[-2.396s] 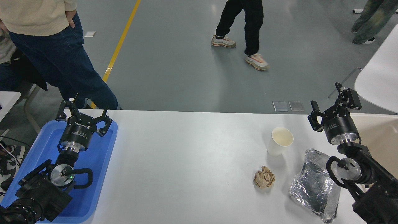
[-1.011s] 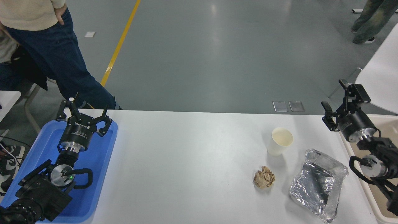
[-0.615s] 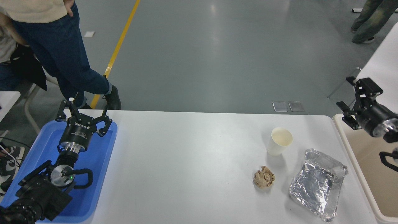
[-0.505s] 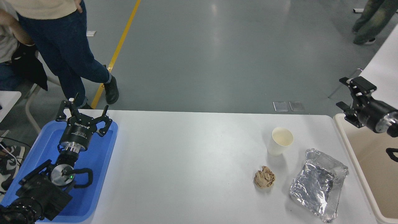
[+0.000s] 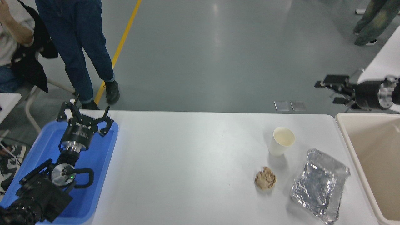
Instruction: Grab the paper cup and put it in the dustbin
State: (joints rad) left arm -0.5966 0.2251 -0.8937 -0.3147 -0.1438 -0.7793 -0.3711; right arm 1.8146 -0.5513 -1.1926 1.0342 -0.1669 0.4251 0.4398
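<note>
Standing upright, paper cup (image 5: 282, 141) well apart from raised right claw (image 5: 328, 92).

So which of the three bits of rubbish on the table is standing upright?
The paper cup: it stands on its base, open mouth up. The crumpled brown paper ball is just a wad, and the foil container lies flat.

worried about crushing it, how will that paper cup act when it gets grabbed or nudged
The paper cup looks empty and thin-walled, so it is probably very light and may dent under a firm squeeze. It stands upright on its narrower base, so a sideways nudge would likely tip it, then roll it.
</note>
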